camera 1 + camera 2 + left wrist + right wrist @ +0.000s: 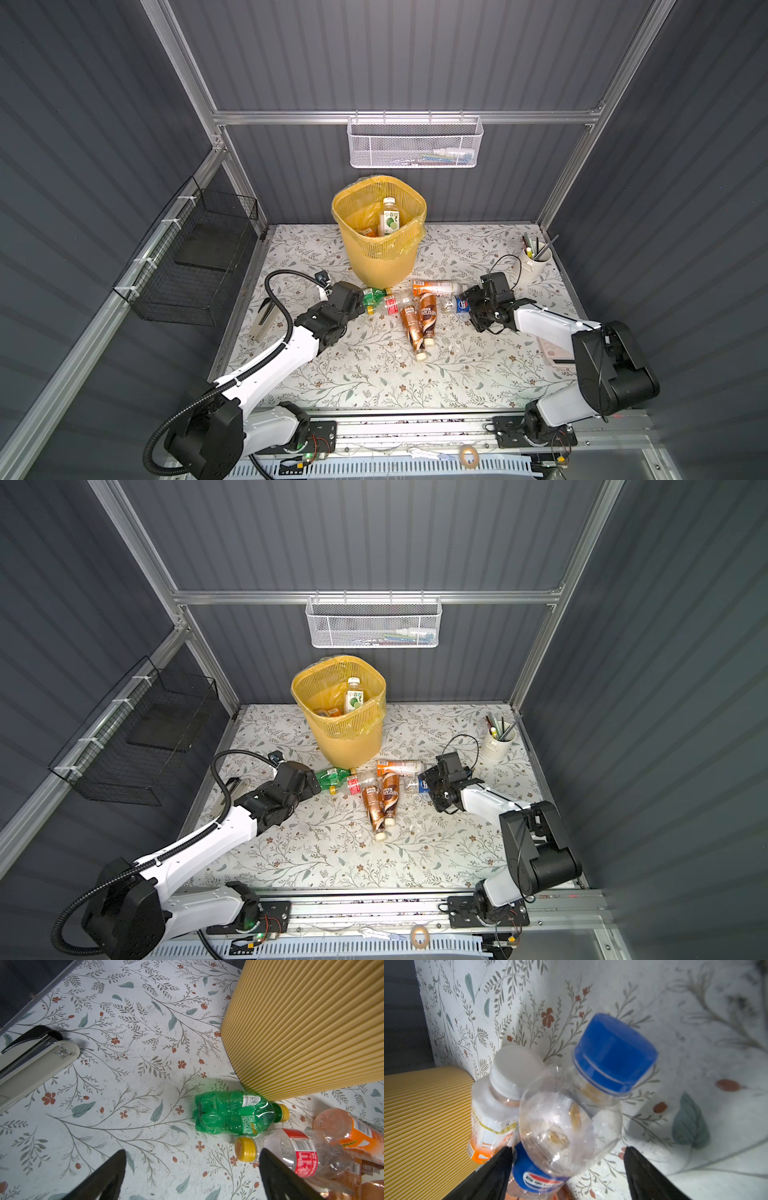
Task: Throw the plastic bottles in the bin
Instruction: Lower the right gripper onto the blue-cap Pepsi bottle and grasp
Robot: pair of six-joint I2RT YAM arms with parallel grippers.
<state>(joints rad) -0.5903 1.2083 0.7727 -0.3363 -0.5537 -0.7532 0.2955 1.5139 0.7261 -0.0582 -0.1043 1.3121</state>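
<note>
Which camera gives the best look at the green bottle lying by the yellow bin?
The left wrist view: the green bottle is large and close, lying on its side, dented, with its label and yellow cap clear. Both top views show it tiny. The right wrist view misses it.

Floral table (374,374) carries bin (380,257), bottles (428,311) (all lying), pen cup (534,264), stapler (264,318).

The counter (374,374) is white, printed with grey-green leafy sprigs and small rust-red flowers. The bin (380,257) is yellow and finely ribbed. The green bottle (230,1113) has a yellow cap. The red-labelled bottle (301,1155) is clear, also yellow-capped. The brown bottles (428,313) carry cream swirls. The blue-capped bottle (566,1126) is clear with a blue label.
</note>
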